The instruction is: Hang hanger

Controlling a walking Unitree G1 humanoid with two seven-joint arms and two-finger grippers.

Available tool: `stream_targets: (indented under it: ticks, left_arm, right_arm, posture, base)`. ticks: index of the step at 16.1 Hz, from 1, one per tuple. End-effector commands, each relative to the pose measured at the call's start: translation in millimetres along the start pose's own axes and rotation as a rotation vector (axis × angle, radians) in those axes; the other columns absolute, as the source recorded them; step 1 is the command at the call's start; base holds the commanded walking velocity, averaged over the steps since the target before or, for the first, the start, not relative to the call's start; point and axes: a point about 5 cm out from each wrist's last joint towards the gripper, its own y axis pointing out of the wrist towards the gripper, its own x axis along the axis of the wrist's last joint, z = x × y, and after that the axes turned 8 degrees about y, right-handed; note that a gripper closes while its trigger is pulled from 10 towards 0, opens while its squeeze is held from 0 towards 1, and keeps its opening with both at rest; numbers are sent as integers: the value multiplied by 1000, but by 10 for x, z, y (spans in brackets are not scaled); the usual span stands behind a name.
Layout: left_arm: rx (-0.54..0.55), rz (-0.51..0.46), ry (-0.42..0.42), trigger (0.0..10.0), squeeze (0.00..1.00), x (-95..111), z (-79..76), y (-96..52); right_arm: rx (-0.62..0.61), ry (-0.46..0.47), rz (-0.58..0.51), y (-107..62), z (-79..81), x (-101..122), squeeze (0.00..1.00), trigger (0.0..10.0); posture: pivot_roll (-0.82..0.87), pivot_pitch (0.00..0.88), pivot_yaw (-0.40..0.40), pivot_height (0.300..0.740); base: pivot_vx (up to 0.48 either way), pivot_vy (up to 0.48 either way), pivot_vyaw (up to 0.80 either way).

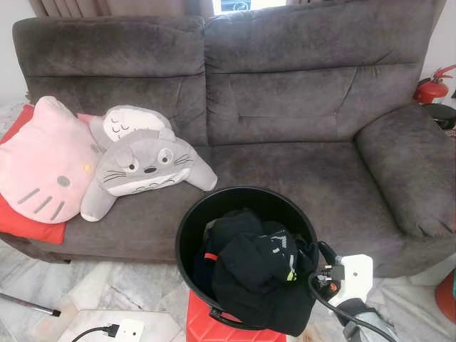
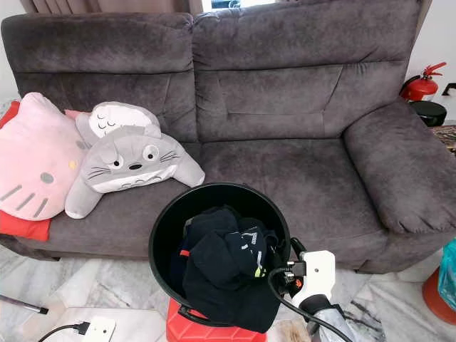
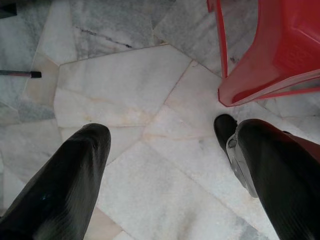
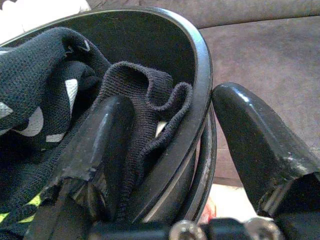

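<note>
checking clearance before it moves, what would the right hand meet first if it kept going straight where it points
The right hand straddles the black bucket rim, so it would probably press into the dark clothes first.

Left gripper [image 3: 160,165]: two long black fingers [image 3: 65,185] spread apart, pointing down at the floor, nothing between them
Floor [image 3: 130,100]: pale marble slabs with grey veins and irregular joints
Red plastic stool [image 3: 270,50]: standing on the floor just beyond one finger
Thin dark rod [image 3: 20,74]: lying on the floor, well apart from the fingers
</note>
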Motion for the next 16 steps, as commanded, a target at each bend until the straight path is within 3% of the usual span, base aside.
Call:
stream_targets:
  ticks: [1, 4, 5, 6, 9, 10, 13, 16]
  left_arm:
    - [4, 11, 4, 10000, 0, -36, 27, -9]
    - [4, 11, 4, 10000, 0, -36, 27, -9]
    - [-9, 16, 6, 10000, 0, -43, 3, -10]
    - [-12, 16, 6, 10000, 0, -45, -1, -10]
    - [-17, 16, 4, 10000, 0, -47, -18, -11]
    - [-16, 15, 2, 10000, 0, -40, -23, -9]
    - [-15, 10, 2, 10000, 0, -19, -29, -3]
    - [-13, 5, 4, 10000, 0, -9, -23, -1]
  right_arm:
    - [5, 8, 1, 1, 25, -1, 0, 10000]
    - [2, 13, 5, -21, 24, -7, 0, 10000]
    - [186, -173, -79, 14, 232, 481, 0, 10000]
    - [198, -199, -92, 6, 259, 542, 0, 10000]
    - [97, -162, -102, -95, 202, 483, 0, 10000]
    - [-17, -142, -86, -175, 116, 431, 0, 10000]
    - [-136, -125, -116, -267, 62, 472, 0, 10000]
    - [-69, -157, -191, -149, 95, 778, 0, 10000]
  posture:
    - [-214, 0, 90, 740]
    - [-214, 0, 90, 740]
    - [-224, 0, 88, 740]
    - [-224, 0, 88, 740]
    - [-226, 0, 82, 740]
    - [-226, 0, 82, 740]
    - [-232, 0, 86, 740]
    - [-233, 0, 89, 740]
  base:
    - [0, 0, 0]
    - [0, 0, 0]
    - [0, 0, 0]
    - [0, 0, 0]
    - [0, 0, 0]
    - [0, 0, 0]
    - [0, 0, 0]
    - [0, 0, 0]
